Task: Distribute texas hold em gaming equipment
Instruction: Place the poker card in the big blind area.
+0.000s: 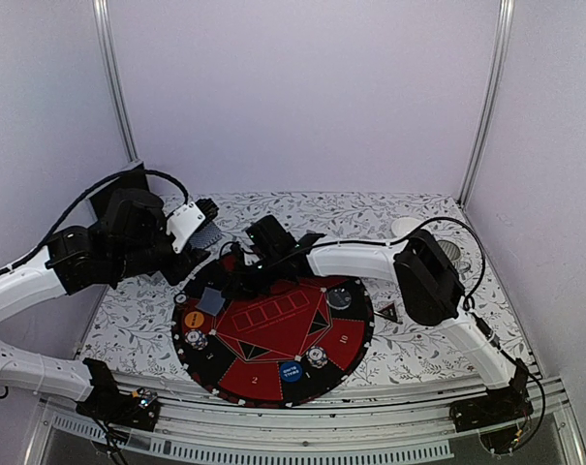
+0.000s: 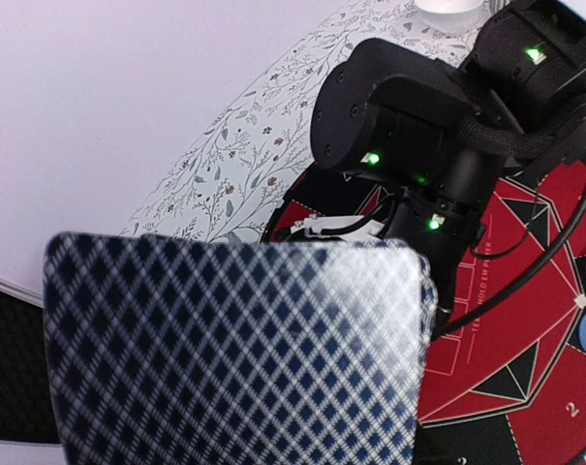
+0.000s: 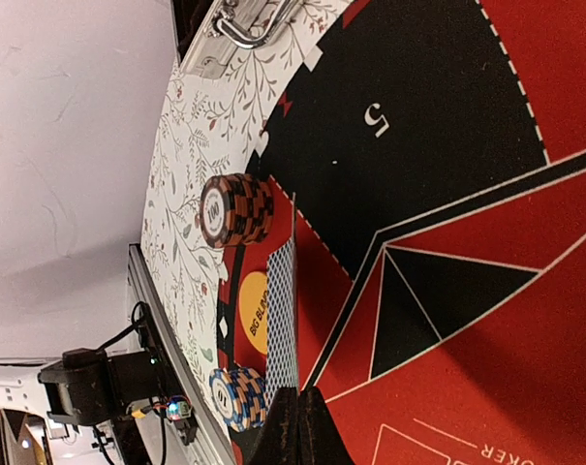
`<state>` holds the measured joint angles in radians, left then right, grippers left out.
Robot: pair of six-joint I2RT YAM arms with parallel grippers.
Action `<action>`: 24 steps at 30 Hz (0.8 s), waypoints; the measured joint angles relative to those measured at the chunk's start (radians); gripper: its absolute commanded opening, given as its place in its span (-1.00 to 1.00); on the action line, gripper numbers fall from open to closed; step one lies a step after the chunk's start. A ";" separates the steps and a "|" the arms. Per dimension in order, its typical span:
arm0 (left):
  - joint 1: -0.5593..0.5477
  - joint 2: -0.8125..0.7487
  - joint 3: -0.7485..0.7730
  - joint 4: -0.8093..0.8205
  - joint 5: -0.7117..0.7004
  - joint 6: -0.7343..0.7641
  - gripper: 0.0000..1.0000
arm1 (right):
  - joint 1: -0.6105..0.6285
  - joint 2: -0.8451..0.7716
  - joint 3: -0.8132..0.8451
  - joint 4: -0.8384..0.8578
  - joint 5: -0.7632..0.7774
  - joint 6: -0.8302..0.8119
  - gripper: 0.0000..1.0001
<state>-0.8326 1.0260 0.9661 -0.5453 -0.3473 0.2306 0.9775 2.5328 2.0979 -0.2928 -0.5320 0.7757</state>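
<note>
Seen from above, the right arm [image 1: 351,260] reaches from its base across the round poker mat [image 1: 273,387] to the mat's far-left sector. The right gripper [image 1: 232,288] is pinched shut on a single card [image 1: 212,300] just beside the orange button [image 1: 193,319]. The deal looks to be mid-placement, and doing it well likely means laying the card flat on that seat before letting go, clear of the chip stack [image 1: 196,340] at the mat's left rim. The left arm [image 1: 99,257], elbow folded, waits off the mat's far-left edge. The left gripper [image 1: 200,231] has its jaws partly apart and clamped on the deck [image 1: 209,237], raised over the floral cloth [image 1: 128,320]. The left wrist camera is largely filled by the deck's diamond-patterned back, its own fingers hidden, and beyond it the right arm's black wrist hangs over the mat's red field. The right wrist camera shows closed fingertips gripping the card by one edge. The card is tilted nearly on edge above the mat, between the chip stack and a second chip stack [image 3: 236,208]. A slow release here — not a drop — should stop it sliding onto the button.
</note>
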 measured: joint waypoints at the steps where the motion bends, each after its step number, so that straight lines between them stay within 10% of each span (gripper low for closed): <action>1: 0.000 0.000 0.000 0.000 0.001 0.000 -0.05 | -0.002 0.018 0.023 0.002 0.000 0.019 -0.96; 16: 0.003 -0.035 0.000 0.000 0.014 0.000 -0.05 | -0.018 0.175 0.193 0.043 0.077 0.208 -0.94; 24: 0.005 -0.035 0.000 0.000 0.025 0.001 -0.05 | -0.045 0.191 0.209 0.072 0.087 0.221 0.13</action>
<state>-0.8280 0.9905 0.9657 -0.5457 -0.3225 0.2314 0.9329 2.7239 2.3070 -0.2203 -0.4446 0.9970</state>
